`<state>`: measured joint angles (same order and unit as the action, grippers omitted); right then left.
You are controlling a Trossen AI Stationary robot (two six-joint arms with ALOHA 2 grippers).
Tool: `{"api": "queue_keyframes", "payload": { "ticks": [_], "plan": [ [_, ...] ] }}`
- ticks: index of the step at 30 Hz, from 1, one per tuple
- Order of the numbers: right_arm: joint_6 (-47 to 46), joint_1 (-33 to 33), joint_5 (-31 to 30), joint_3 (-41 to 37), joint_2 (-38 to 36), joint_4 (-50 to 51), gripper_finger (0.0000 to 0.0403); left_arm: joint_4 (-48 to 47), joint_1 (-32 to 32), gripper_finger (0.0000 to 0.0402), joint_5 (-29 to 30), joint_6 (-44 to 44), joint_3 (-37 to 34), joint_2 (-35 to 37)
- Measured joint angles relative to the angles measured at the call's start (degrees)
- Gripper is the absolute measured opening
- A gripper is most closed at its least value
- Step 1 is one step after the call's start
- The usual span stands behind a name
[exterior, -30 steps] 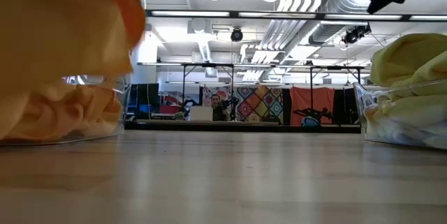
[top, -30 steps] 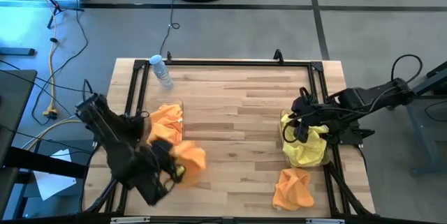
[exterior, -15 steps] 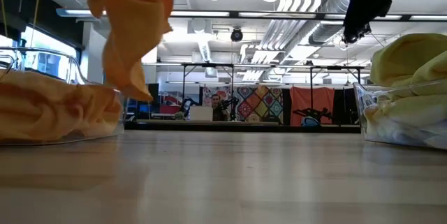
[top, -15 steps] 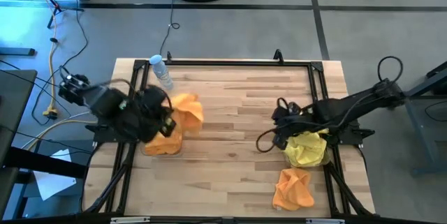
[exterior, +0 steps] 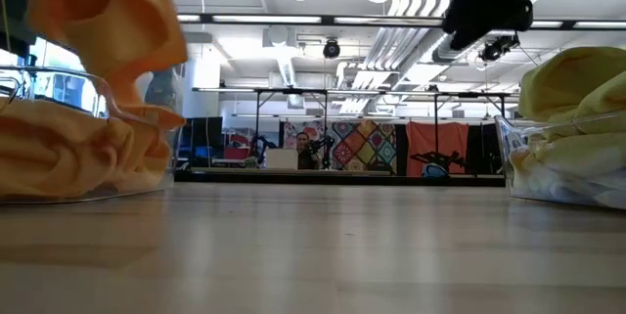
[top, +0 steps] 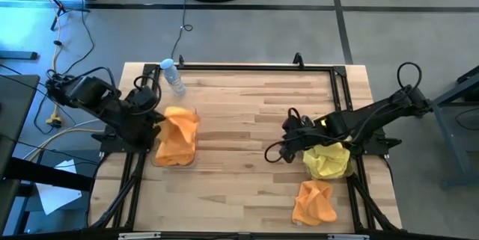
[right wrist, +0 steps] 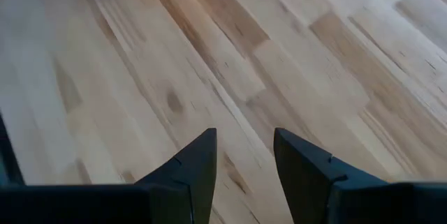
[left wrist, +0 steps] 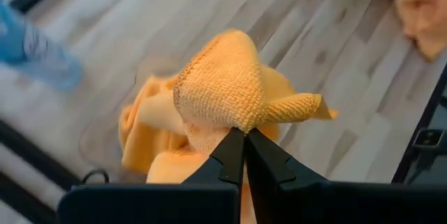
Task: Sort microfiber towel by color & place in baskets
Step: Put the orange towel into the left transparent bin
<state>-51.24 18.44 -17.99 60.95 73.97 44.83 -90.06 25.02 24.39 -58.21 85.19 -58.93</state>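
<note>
Orange cloth [left wrist: 230,88] is pinched between the pressed-together fingers of the left gripper [left wrist: 244,135], held above the left basket [top: 191,159], which already holds more orange cloth [top: 174,145]. Over bare wood near the table's middle, the right gripper [right wrist: 243,155] hangs with its fingers spread and empty. Just beside it, the right basket [exterior: 511,157] holds yellow cloth [top: 327,160], and another orange cloth [top: 314,201] lies on the table near that basket.

In the low view the orange-filled basket [exterior: 117,172] is cut off at the 9 o'clock edge and the yellow-filled basket [exterior: 562,172] at 3 o'clock, while the water bottle [left wrist: 31,46] is only a blue blur in the left wrist view.
</note>
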Motion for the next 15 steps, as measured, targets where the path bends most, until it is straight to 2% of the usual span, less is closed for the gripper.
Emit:
{"api": "queue_keyframes", "payload": {
  "ticks": [4,9,12,15],
  "plan": [
    [-1.5,0.0,-1.1,0.0,0.0,-2.7,0.0138,0.0,0.0,0.0000,-2.4,-2.9,-8.0,5.8],
    [-3.0,0.0,-2.4,0.0,0.0,-4.5,0.0138,0.5,0.0,0.0000,-2.5,-6.6,-17.6,10.3],
    [-4.1,0.0,-3.9,0.0,0.0,-6.1,0.0138,3.6,0.0,0.0000,-2.5,-6.0,-23.6,10.3],
    [-4.2,0.0,-5.0,0.0,0.0,-8.0,0.0138,10.9,-0.3,0.0000,-2.2,-0.9,-29.7,10.0]
  ]
}}
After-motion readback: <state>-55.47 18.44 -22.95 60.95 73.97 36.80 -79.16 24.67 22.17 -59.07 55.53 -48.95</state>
